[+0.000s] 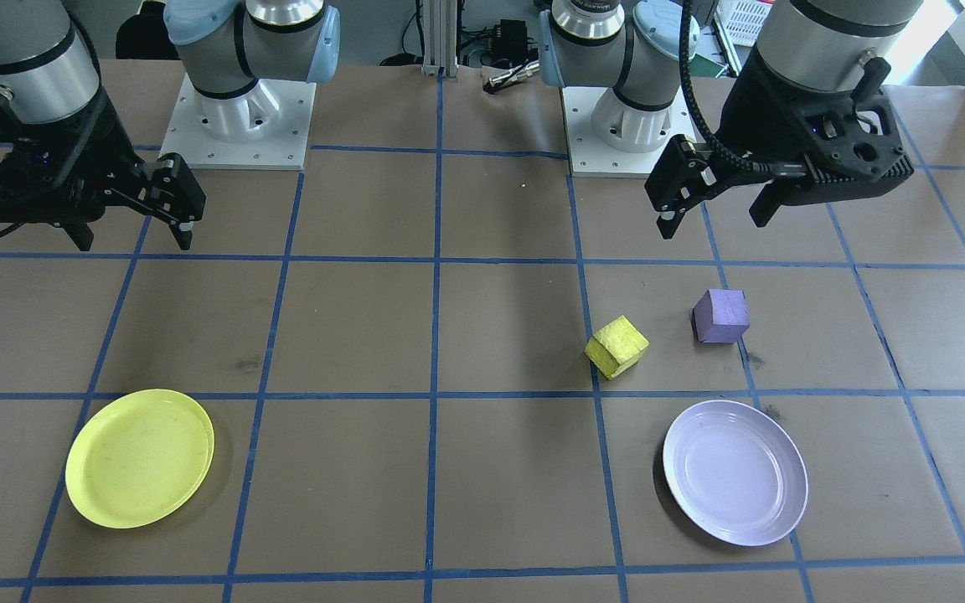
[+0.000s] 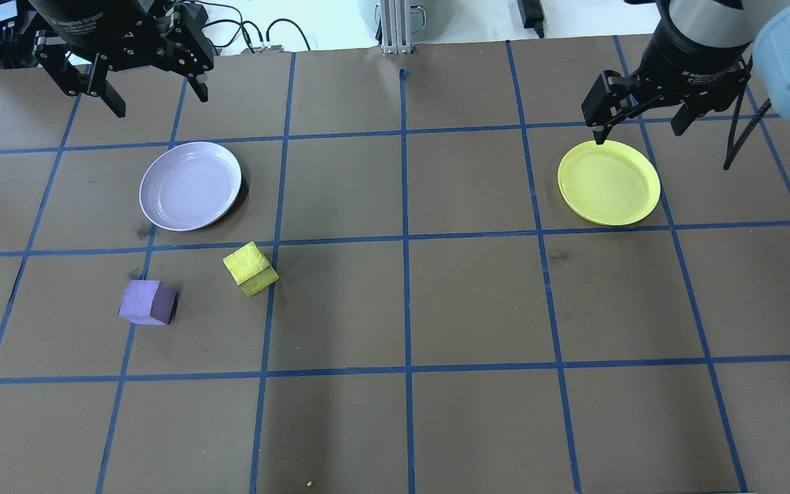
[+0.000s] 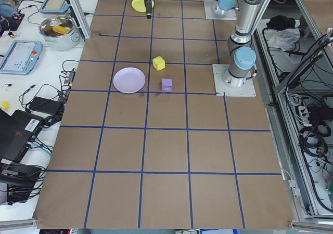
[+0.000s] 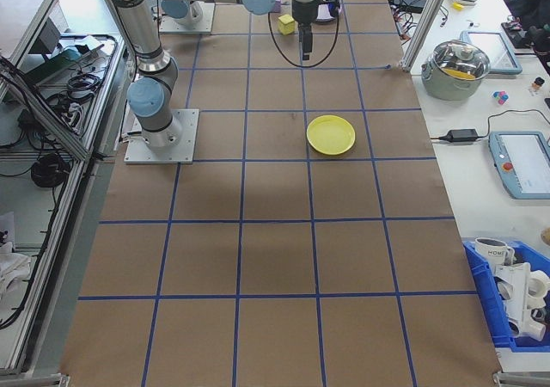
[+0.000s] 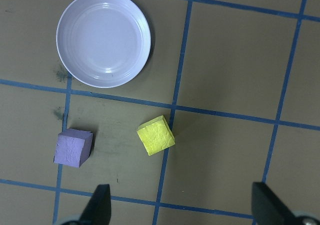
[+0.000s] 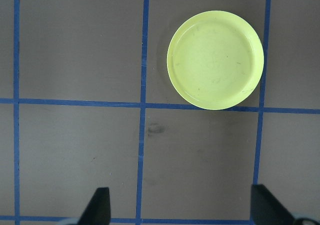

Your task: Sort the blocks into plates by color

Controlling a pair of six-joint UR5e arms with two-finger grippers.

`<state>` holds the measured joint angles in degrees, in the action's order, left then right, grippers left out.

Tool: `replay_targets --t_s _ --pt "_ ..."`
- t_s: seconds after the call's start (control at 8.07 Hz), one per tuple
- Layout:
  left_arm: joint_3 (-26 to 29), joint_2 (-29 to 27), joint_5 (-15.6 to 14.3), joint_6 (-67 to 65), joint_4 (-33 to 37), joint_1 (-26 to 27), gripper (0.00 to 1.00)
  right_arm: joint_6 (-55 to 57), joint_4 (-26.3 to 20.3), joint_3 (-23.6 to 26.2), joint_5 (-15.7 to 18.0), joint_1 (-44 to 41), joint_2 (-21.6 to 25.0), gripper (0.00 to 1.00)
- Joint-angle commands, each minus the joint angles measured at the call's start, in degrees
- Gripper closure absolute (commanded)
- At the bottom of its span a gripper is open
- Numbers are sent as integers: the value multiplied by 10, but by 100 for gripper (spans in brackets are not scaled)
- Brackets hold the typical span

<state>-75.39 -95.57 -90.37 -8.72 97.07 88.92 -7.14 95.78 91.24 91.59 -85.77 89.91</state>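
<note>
Blocks first: both sit loose on the bench on the robot's left half, and neither is in a plate yet. Going left to right in the overhead view, the purple block point(image 2: 147, 302) comes first, then the lavender plate point(image 2: 190, 185) further out from the robot, then the yellow block point(image 2: 250, 268) near the purple one but not touching it.

The left gripper point(image 2: 148, 92) hangs high on the robot's side of the lavender plate, jaws wide apart and holding nothing. In its wrist view both blocks lie between the 2 fingertips point(image 5: 99, 205) and the plate, purple toward the left finger and yellow nearer the middle. So I'd say the left arm is clearly the closer one for either block. Both are cubes, so no real long axis, but the yellow one sits rotated against the blue tape grid, meaning the wrist probably needs a twist to meet flat faces.

Way over on the right is the yellow plate point(image 2: 609, 183), well apart from everything else, with the right gripper point(image 2: 642, 127) hovering high on the robot's side of it, jaws also spread and carrying nothing. Its wrist view shows only that plate and bare bench.

Nothing stands in the way that I can see. The catch is that the yellow block's plate is across the bench, so that one looks like a long carry or a hand-over.
</note>
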Motion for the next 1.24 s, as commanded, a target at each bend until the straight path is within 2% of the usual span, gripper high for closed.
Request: replay_targets --t_s 0.0,0.25,0.62,0.74,0.87,0.99,1.12 --pt "0 -6 -1 1 -1 0 0 -1 1 0 1 2 -1 0" --pt "-5 -12 -4 48 7 -5 0 -1 2 0 2 2 -1 0" --pt "-26 -8 -2 118 19 -78 0 -1 6 0 3 2 -1 0" --pt "-27 -13 -6 206 23 -92 0 -1 6 0 3 2 -1 0" --pt "-62 -15 -11 240 57 -107 0 -1 7 0 3 2 -1 0" --pt "-109 -8 -50 247 54 -119 0 -1 10 0 2 2 -1 0" --pt "-143 -12 -63 252 43 -134 0 -1 10 0 4 2 -1 0"
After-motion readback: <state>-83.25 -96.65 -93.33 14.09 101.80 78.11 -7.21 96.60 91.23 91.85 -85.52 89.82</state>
